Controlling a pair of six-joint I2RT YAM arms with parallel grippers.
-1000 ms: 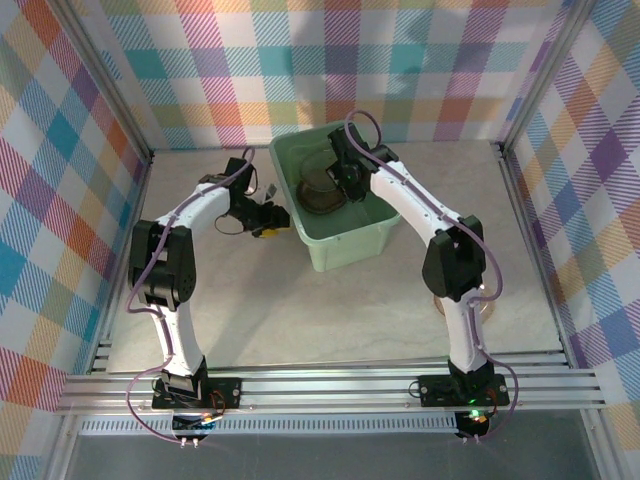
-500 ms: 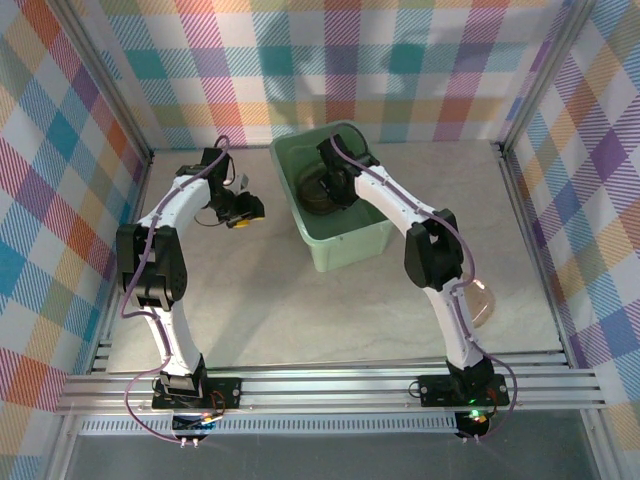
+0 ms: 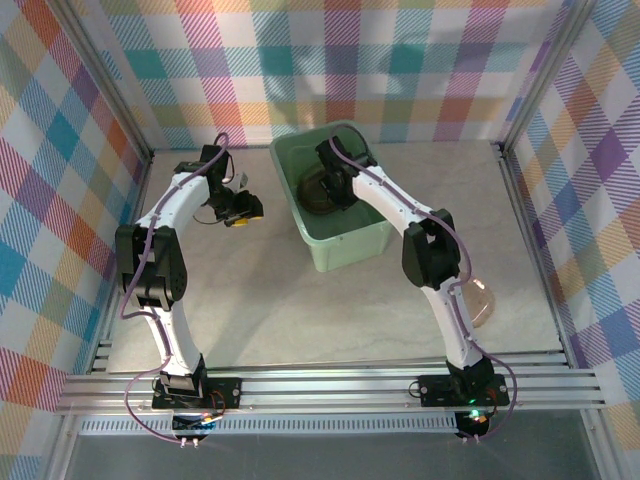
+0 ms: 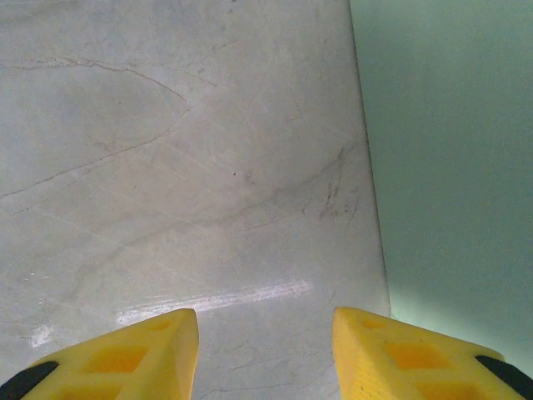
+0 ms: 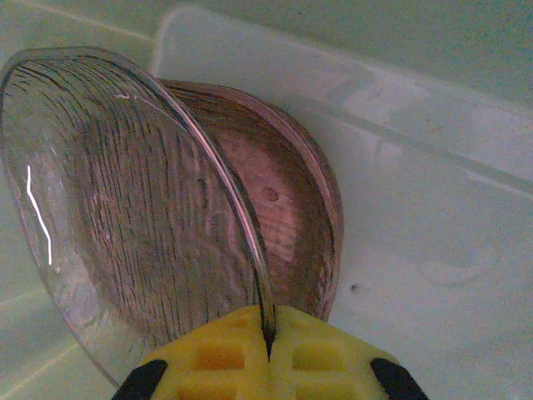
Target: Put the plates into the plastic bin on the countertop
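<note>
Right hand (image 5: 268, 335) clamps plate (image 5: 125, 208) rim in plastic bin (image 5: 433, 158), stack (image 5: 291, 200) just ahead; next move looks like lower-and-release; left hand (image 4: 265, 325) open, empty.

Here's the plate (image 5: 125, 217) up close: translucent smoky-brown plastic, finely ribbed, glossy where light streaks across it. Behind it the plastic bin (image 5: 433, 167), pale green, smooth, with a soft satin sheen. The right gripper (image 5: 268, 321) shows matt yellow plastic, moulded in a waffle grid. Over to the countertop (image 4: 166, 167): marble-patterned, smooth, faint gloss. Plaid walls (image 3: 60, 200) look matt, possibly printed cloth. Front rails (image 3: 330, 385): brushed metal.
</note>
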